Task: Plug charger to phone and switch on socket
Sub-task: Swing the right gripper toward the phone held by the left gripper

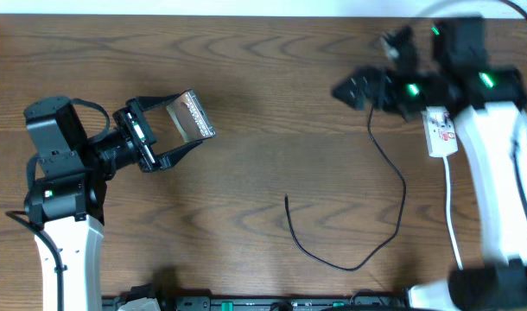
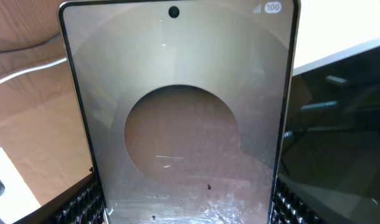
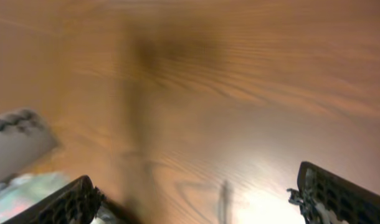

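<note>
Firmly, my left pincer (image 1: 186, 121) clamps the phone (image 2: 187, 124) at its near end, fingers (image 2: 84, 205) on both long edges. Its long axis runs straight out from my wrist, punch-hole end farthest, and it is tilted above the worktop (image 1: 272, 86). The glossy grey face shows a round patch. My right pincer (image 1: 360, 86) gapes empty near the socket (image 1: 441, 131). The charger (image 1: 393, 216) curls across the wood.

Phone (image 2: 177, 124): glossy grey, brownish round patch mid-face, dark rim, white "100" in 1 corner.
Charger (image 1: 393, 203): black throughout.
Socket (image 1: 440, 131): white with small red marks.
Table (image 1: 272, 78): brown, wavy wood grain.
My left arm (image 1: 65, 250) and my right arm (image 1: 492, 173): black heads, white shells, green lights.
My left pads (image 2: 84, 202): black, ribbed.
</note>
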